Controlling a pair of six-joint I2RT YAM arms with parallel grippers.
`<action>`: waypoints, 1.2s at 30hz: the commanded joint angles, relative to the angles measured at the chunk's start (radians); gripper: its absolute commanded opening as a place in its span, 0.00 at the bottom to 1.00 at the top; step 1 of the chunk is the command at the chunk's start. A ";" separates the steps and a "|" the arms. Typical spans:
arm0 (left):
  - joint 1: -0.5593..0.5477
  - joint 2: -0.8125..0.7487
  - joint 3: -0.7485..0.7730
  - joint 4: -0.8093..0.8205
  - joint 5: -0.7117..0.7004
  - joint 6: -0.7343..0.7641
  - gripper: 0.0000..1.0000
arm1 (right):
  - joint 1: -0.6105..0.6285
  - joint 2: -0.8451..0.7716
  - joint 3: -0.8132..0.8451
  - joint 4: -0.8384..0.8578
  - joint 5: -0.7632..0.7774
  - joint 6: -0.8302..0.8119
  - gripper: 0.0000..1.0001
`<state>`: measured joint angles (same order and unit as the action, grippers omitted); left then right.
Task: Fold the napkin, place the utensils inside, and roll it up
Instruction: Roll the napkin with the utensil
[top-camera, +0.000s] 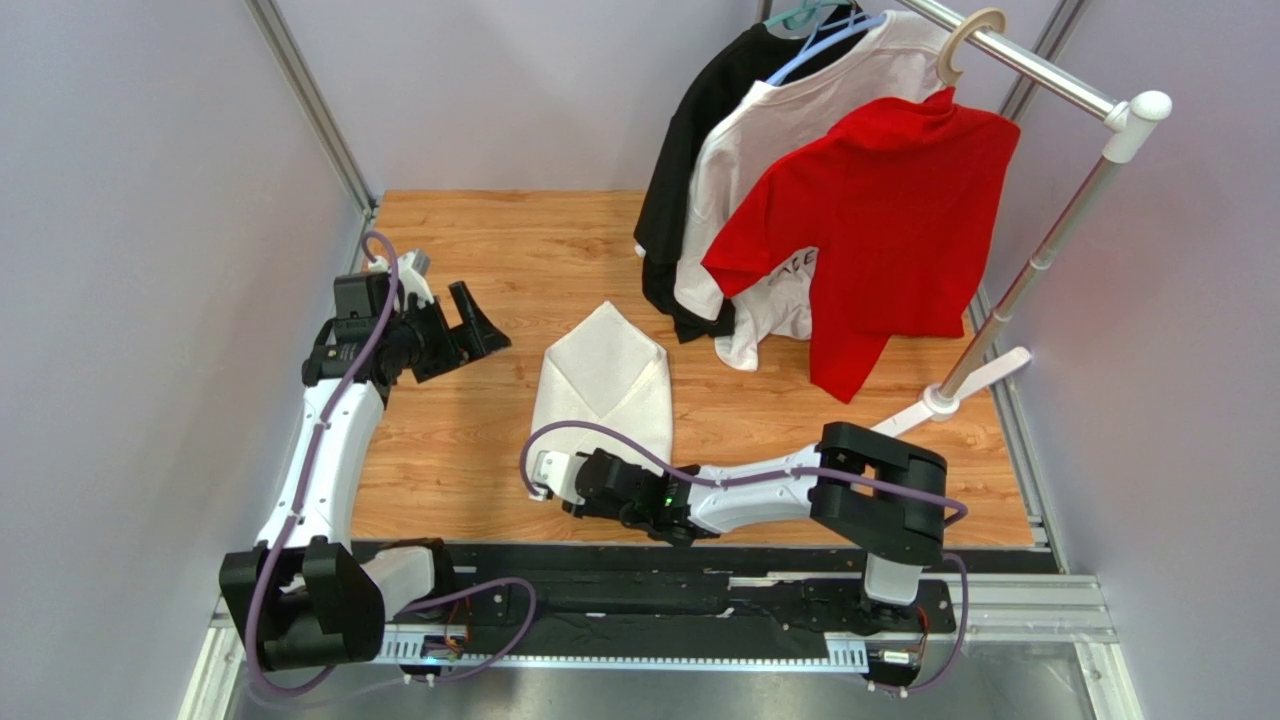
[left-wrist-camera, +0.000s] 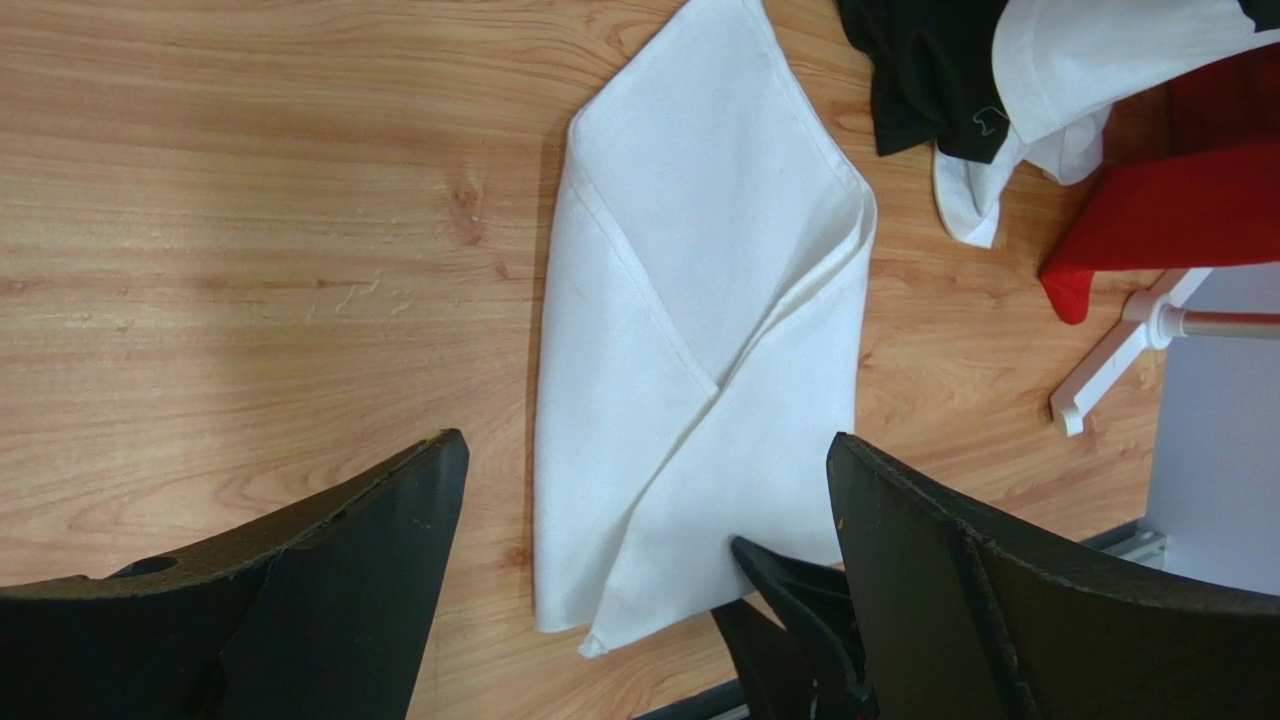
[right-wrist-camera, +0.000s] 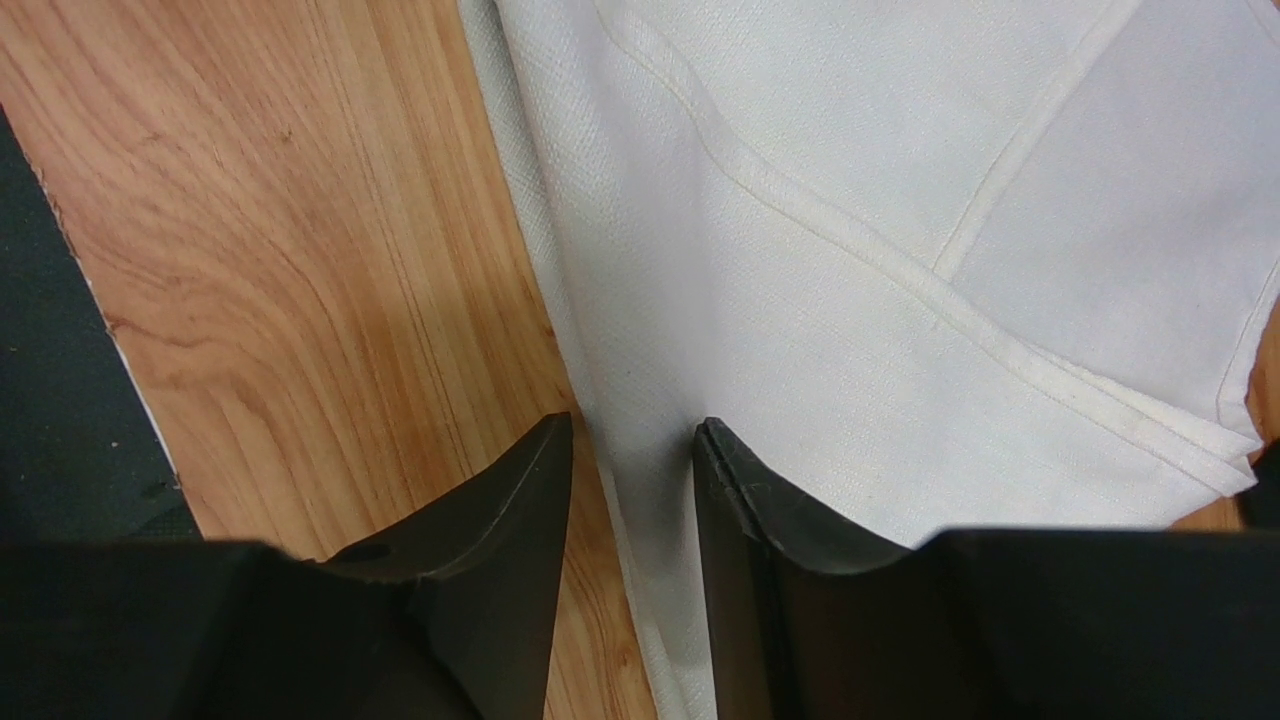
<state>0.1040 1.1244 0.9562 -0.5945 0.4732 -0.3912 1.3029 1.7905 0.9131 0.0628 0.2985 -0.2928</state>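
item 1: right end effector (right-wrist-camera: 631, 435), low over the worktop (right-wrist-camera: 301, 240). jaws narrow with a slim gap showing, one finger over bare wood and the other over cloth, so they straddle a hemmed edge. no pinch can be seen yet.

item 2: napkin (right-wrist-camera: 902, 225), directly beneath and ahead of that end effector. lies flat, folded envelope-fashion, with two flaps crossing over a pointed far end.

item 3: utensils. none visible in any view; whether any lie under the flaps cannot be told.

item 4: left end effector (top-camera: 473, 323), raised, jaws wide, holding nothing. the napkin lies well off to its right.

item 5: red shirt (top-camera: 887, 225) and other shirts on a rack (top-camera: 1052, 75), to the napkin's right, toward the back.

handling note: the step looks like taking the near edge to begin the roll. close on every layer at once, stay low, and turn the cloth evenly so the flaps do not slip apart.
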 joint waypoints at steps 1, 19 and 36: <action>0.011 0.008 -0.007 0.038 0.044 -0.009 0.99 | 0.013 0.053 -0.002 0.028 0.044 -0.005 0.38; 0.017 -0.002 -0.019 0.056 0.088 -0.012 0.99 | -0.007 0.075 0.122 -0.204 -0.094 0.084 0.00; -0.006 -0.179 -0.118 0.096 0.031 -0.050 0.97 | -0.275 0.063 0.257 -0.365 -0.749 0.265 0.00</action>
<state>0.1127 1.0561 0.8867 -0.5556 0.5156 -0.4038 1.0637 1.8458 1.1110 -0.2459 -0.2798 -0.0711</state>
